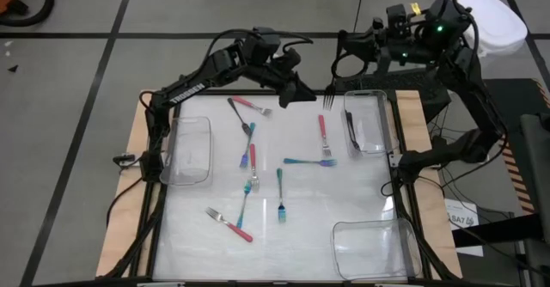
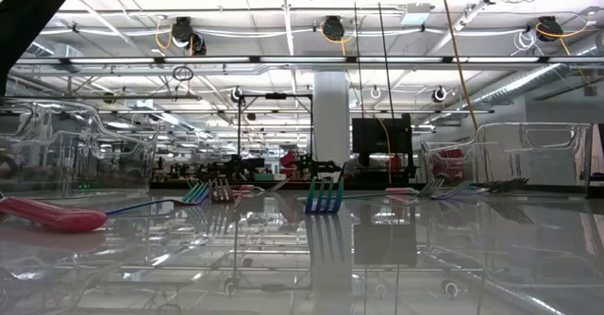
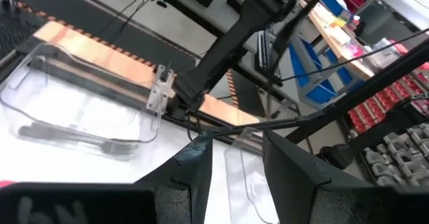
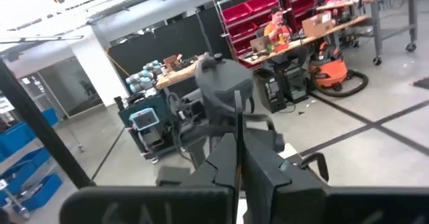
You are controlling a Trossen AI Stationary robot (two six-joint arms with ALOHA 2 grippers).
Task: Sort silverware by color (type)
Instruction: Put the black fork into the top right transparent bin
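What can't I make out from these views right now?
- Dark fork in the shut right gripper: its handle is hidden by the fingers in the high and right wrist views.
- Black forks in the far bin: count unclear, overlapping and too small in the high view.
- Low view: both grippers are cut off above the frame.
- Open left gripper: the arm hides the table beneath it in the high view.

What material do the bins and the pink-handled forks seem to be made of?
The bins look like clear glossy plastic: the table shows through them and their rims glint. The pink-handled fork likely has a plastic handle, evenly coloured, and grey metal tines; the finish is too small to judge.
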